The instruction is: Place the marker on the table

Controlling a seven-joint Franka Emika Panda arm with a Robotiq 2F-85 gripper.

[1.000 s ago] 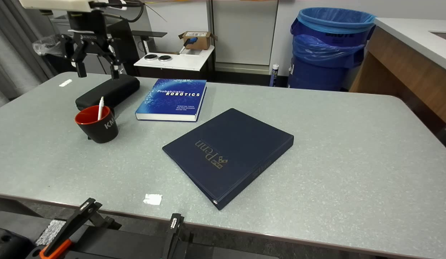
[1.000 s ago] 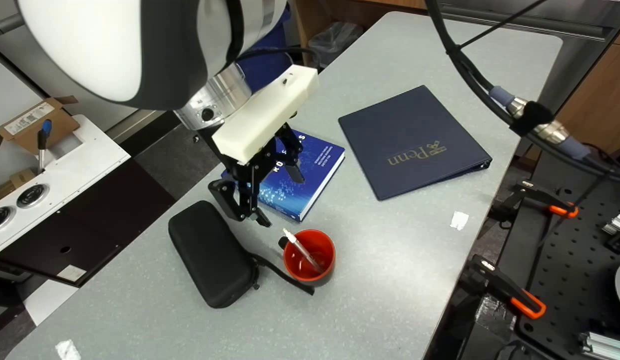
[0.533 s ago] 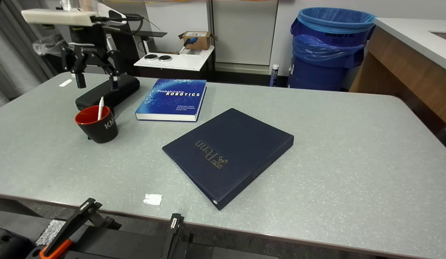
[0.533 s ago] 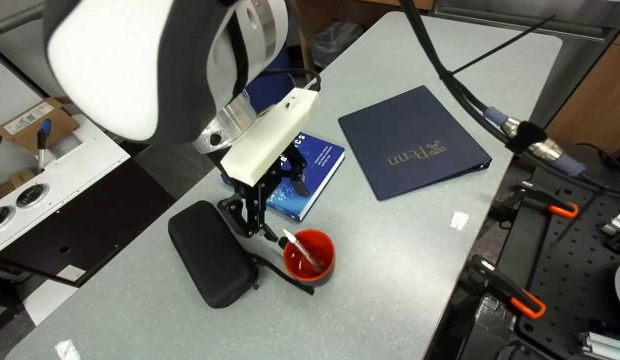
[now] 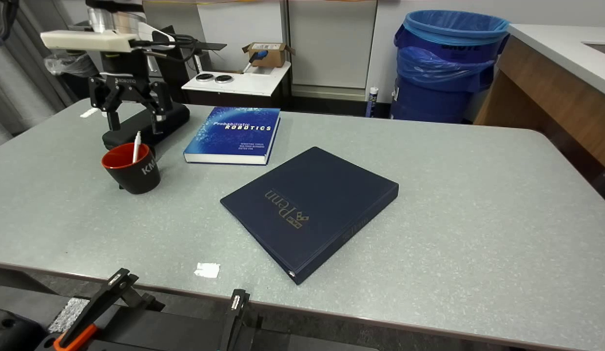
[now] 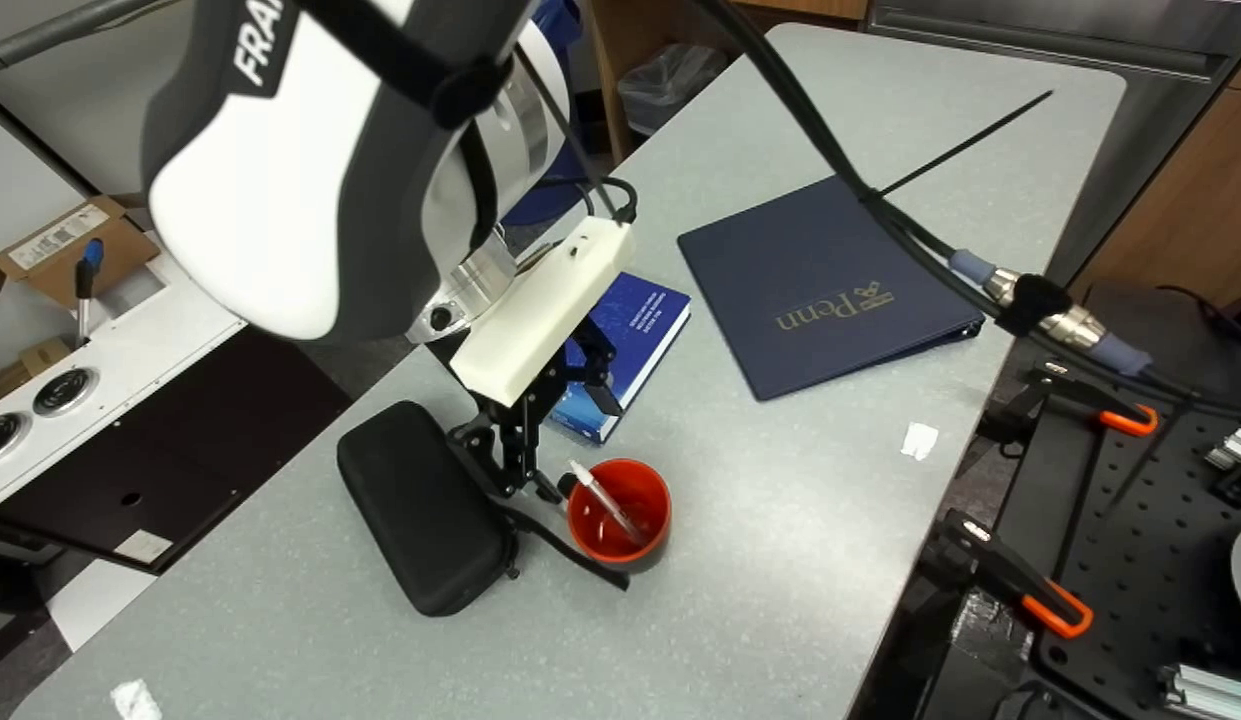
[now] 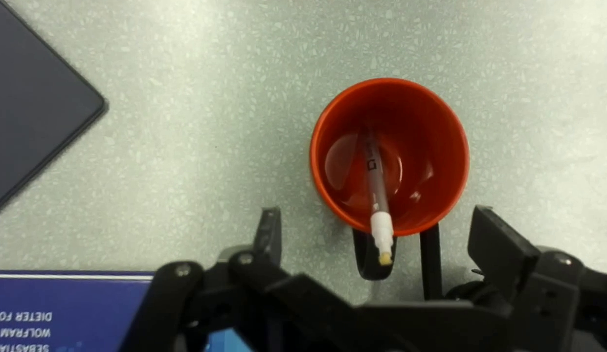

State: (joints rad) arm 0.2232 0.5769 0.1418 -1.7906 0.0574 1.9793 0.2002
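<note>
The marker (image 5: 137,145) is a slim stick with a greyish see-through barrel and white end. It leans inside the mug (image 5: 140,175), black outside and red inside, its white end over the rim above the handle. Both also show in an exterior view, marker (image 6: 602,498) and mug (image 6: 656,505), and in the wrist view, marker (image 7: 376,188) and mug (image 7: 430,146). The mug stands on the speckled grey table (image 5: 458,229). My gripper (image 5: 136,127) is open and empty, above and just behind the mug. In the wrist view, its fingers (image 7: 376,213) are either side of the marker's end, not touching it.
A long black case (image 6: 425,510) with a strap lies beside the mug, close to the gripper. A blue book (image 5: 236,134) and a navy binder (image 5: 309,209) lie on the table. Clamps (image 6: 1015,575) sit along the near edge. A cable (image 6: 830,150) hangs from the arm.
My gripper has come down and closer to the mug, its fingers staying open. The marker, mug, case and books have not moved.
</note>
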